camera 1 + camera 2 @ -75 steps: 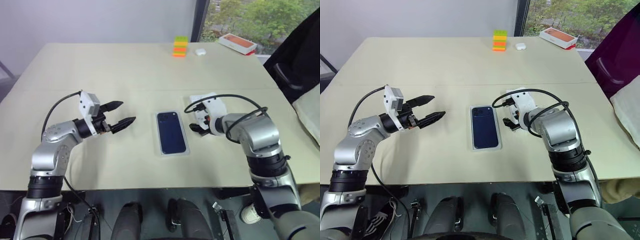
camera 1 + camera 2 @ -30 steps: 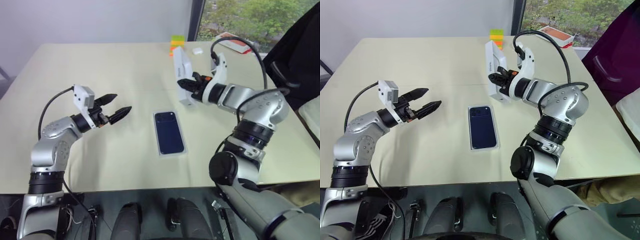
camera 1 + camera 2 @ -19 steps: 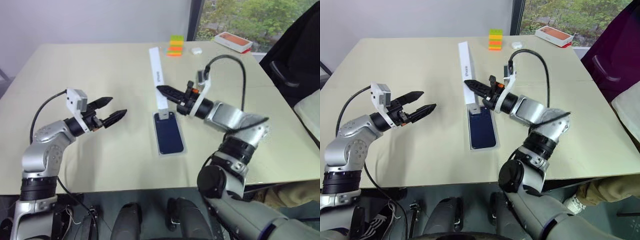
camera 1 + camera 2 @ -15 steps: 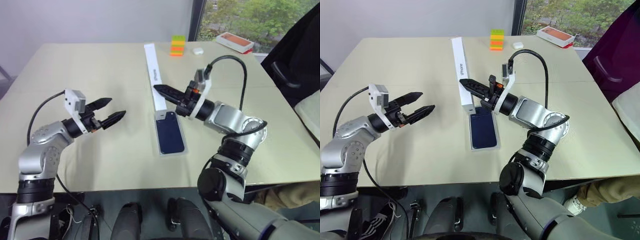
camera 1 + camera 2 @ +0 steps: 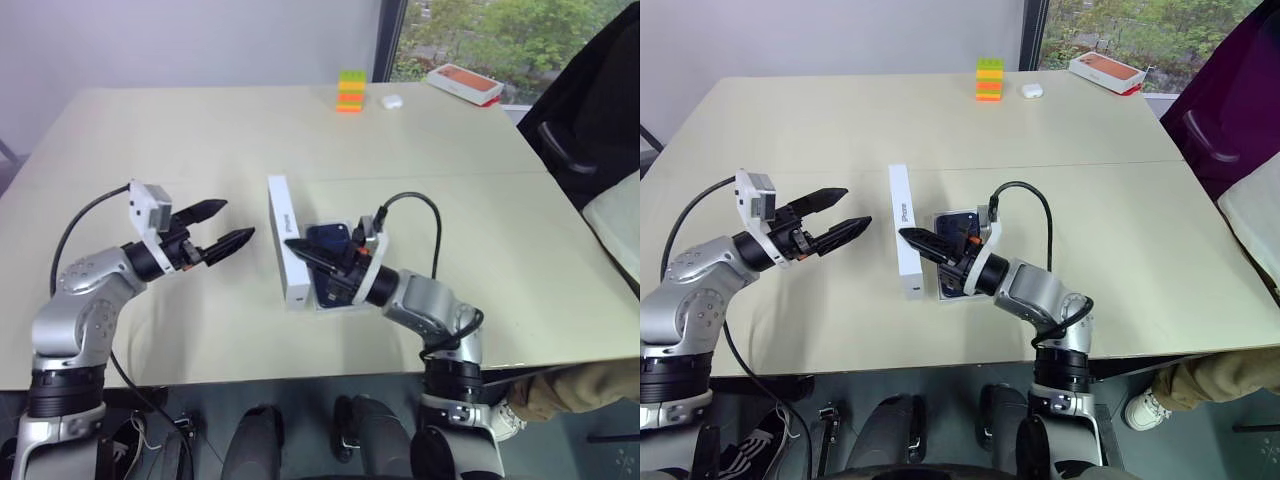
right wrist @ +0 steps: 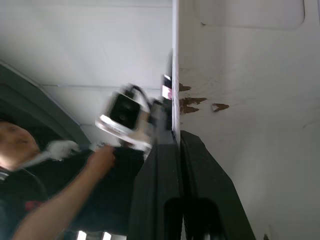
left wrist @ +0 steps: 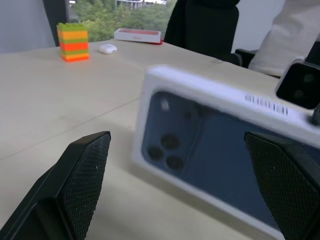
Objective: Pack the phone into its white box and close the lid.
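Bench (image 5: 200,130): large, pale beige, seam line running across the middle, grey wall behind it, window with green trees at the far right corner. Dark chair (image 5: 590,110) off the bench's right edge.

Lid (image 5: 287,255): stands on its long edge, tilted, mid-bench, just left of the white box (image 5: 345,300) and overlapping its left side; narrow printed side wall faces up. In the left wrist view the lid (image 7: 220,155) shows its outer face with the dark phone picture and lenses.

Right end effector (image 5: 318,262): fingers pressed together on the lid's wall, one finger inside the shell, one outside; right wrist view shows the fingers (image 6: 195,175) closed along the lid's edge with the plain white inside (image 6: 250,100) beside them. The arm lies low over the white box, covering most of it.

Phone (image 5: 328,238): dark navy, lies flat in the white box; its far end with the corner shows just behind the right end effector, part of its near end in front of it, the middle hidden by the arm.

Left end effector (image 5: 222,226): fingers spread apart, holding nothing, level above the bench, pointing at the lid, near it but apart, to its left.

Far edge of the bench: stack of green, yellow and orange blocks (image 5: 351,91), small white case (image 5: 391,101) just right of it, orange-topped white box (image 5: 463,83) further right.

A person's arm (image 6: 65,200) in the right wrist view.
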You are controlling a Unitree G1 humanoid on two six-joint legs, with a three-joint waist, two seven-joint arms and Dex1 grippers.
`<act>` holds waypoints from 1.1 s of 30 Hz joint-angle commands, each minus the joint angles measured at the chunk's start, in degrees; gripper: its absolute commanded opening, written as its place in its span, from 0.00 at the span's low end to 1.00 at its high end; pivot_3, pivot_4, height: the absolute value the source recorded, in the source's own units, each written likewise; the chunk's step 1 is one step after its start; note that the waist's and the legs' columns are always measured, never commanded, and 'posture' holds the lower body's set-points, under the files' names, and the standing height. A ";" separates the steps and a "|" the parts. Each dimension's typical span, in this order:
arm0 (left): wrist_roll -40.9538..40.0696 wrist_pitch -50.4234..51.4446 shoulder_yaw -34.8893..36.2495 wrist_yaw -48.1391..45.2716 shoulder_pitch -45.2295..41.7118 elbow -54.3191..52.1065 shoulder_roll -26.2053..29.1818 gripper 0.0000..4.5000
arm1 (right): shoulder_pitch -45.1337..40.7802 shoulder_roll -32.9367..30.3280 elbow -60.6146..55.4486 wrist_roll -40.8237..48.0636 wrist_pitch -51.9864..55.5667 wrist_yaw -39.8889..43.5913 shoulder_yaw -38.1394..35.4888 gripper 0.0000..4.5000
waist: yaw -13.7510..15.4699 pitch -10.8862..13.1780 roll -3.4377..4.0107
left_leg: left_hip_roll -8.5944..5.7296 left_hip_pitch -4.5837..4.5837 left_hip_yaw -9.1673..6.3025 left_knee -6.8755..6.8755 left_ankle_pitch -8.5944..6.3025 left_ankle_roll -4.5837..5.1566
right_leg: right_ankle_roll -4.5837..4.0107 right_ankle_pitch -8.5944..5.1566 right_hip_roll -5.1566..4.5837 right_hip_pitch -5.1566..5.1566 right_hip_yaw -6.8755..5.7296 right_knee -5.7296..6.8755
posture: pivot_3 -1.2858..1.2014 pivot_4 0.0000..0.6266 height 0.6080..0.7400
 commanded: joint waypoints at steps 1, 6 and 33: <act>-1.19 0.24 0.51 0.01 0.68 -2.29 0.01 1.00 | 1.73 2.25 -3.36 1.86 -2.63 -1.32 1.47 0.01 | 0.04 0.01 0.01 | 0.00 -0.02 0.00 0.00 0.00 0.00 | 0.00 0.00 -0.01 0.00 0.00 -0.03 | 0.52 0.24 1.00; -0.79 0.34 -2.00 0.04 3.00 -2.77 -1.87 0.95 | 2.88 -1.43 -2.20 1.86 -4.30 -1.55 2.51 0.00 | 0.18 0.01 0.01 | -0.08 -0.10 0.00 0.01 -0.01 0.01 | 0.00 0.00 -0.12 -0.03 0.02 -0.09 | 0.52 0.24 1.00; 8.00 -5.84 -12.30 5.59 1.24 1.13 -13.33 0.00 | 1.63 -20.09 -3.38 -0.17 -6.18 10.01 8.19 0.72 | 0.24 0.00 0.00 | -0.12 -0.13 0.02 0.03 -0.02 0.04 | 0.00 0.00 -0.10 -0.03 -0.01 -0.12 | 0.52 0.24 1.00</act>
